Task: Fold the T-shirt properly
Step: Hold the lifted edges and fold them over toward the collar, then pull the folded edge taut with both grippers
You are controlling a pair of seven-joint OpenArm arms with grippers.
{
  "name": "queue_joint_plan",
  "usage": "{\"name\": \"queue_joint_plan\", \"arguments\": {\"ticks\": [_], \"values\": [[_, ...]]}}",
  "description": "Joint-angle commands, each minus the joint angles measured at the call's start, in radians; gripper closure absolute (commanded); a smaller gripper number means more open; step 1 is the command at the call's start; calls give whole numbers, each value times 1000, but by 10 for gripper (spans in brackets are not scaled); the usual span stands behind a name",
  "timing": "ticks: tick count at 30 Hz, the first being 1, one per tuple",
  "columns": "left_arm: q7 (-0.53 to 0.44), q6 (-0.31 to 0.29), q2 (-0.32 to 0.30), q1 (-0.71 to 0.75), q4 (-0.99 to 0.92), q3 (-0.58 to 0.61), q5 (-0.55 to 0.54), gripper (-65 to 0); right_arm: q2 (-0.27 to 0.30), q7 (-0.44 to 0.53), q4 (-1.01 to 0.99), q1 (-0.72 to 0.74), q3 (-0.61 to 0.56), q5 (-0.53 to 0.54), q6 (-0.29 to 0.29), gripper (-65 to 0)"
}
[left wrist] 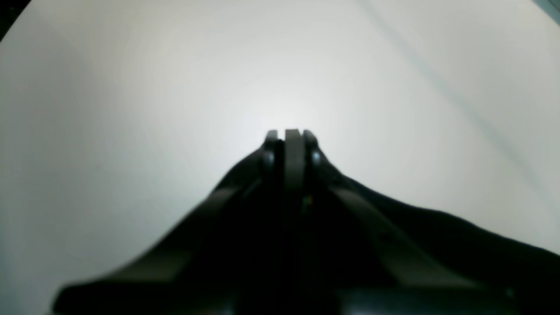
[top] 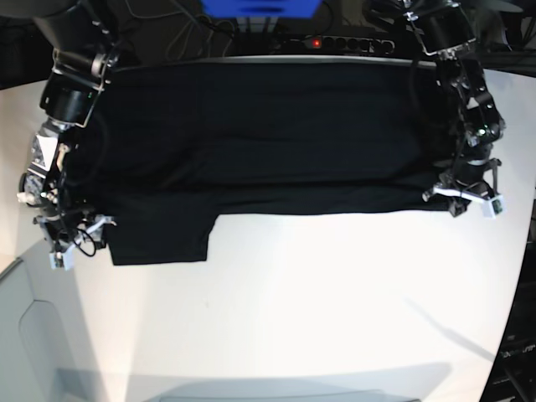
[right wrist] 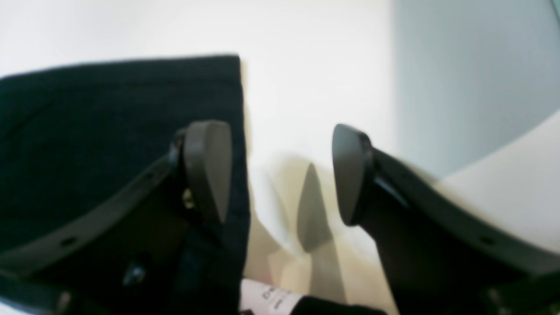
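Note:
The black T-shirt (top: 260, 134) lies spread across the far half of the white table (top: 293, 310), with one sleeve (top: 159, 239) hanging toward the near left. My right gripper (top: 75, 243) sits at that left edge. In the right wrist view it (right wrist: 280, 175) is open, one finger (right wrist: 208, 166) over the black cloth (right wrist: 109, 131) and the other over bare table, with a white tag (right wrist: 271, 299) just below. My left gripper (top: 465, 199) is at the shirt's near right corner. In the left wrist view it (left wrist: 291, 135) is shut, and black cloth (left wrist: 437, 236) rises into it.
A power strip with a red light (top: 347, 42) and a blue object (top: 260, 7) sit behind the table's far edge. The table's rounded left edge drops to grey floor (top: 33, 335), seen close beside the right gripper as grey floor (right wrist: 472, 65).

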Motion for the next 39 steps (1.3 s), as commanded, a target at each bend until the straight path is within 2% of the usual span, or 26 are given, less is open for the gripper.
{"name": "queue_joint_plan", "arguments": {"ticks": [1,5,13,14,18,21,24,27,31,39], "values": [[-23,0,-16,-12,20,-4,-7,-1,12,11,17,11,-19,17,0,-374],[-23,2,-16,-17,15,-4,-7,-1,12,11,17,-13,-76,17,0,-374],[-23,2,-16,-20,9,-4,-5,-1,12,11,11,-41,-116,16,-2,-365],[-23,2,-16,-20,9,-4,-5,-1,12,11,11,-41,-139,16,-2,-348],[-23,2,-16,-20,9,-4,-5,-1,14,11,11,-35,-196,16,-2,-202],[-23,2,-16,-20,11,-3,-5,-1,14,15,14,-30,-200,16,-3,-77],[-23,2,-16,-20,11,-3,-5,-1,14,19,36,-10,-196,16,-5,0],[-23,2,-16,-20,17,-4,-5,-1,37,15,111,-4,-193,16,-5,0],[-23,2,-19,-20,20,-4,-5,-1,40,10,263,-12,-193,17,-3,0],[-23,-3,-17,-12,54,-6,-8,-1,35,10,611,-202,-143,17,-3,0]]}}
